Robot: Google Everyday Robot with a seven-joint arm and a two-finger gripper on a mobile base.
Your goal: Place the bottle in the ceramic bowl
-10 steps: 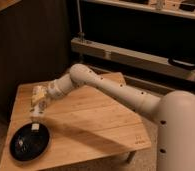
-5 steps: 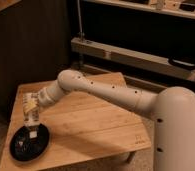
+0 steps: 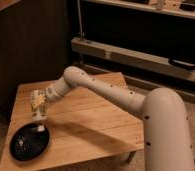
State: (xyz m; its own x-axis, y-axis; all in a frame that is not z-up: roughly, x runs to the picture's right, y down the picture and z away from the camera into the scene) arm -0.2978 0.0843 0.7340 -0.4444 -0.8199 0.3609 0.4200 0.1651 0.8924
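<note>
The ceramic bowl (image 3: 26,145) is a shallow glossy black dish on the front left corner of the wooden table (image 3: 91,125). My gripper (image 3: 39,118) points down at a slant over the bowl's far right rim. It is shut on the bottle (image 3: 40,128), a small white piece that shows just below the gripper, right at the rim of the bowl. Most of the bottle is hidden in the gripper.
My white arm (image 3: 111,95) reaches from the right across the table. A dark wall stands behind the table on the left. A low metal shelf rail (image 3: 136,57) runs behind it on the right. The floor lies beyond the table's front edge.
My gripper has moved down a little with the bottle, still just over the bowl's rim.
</note>
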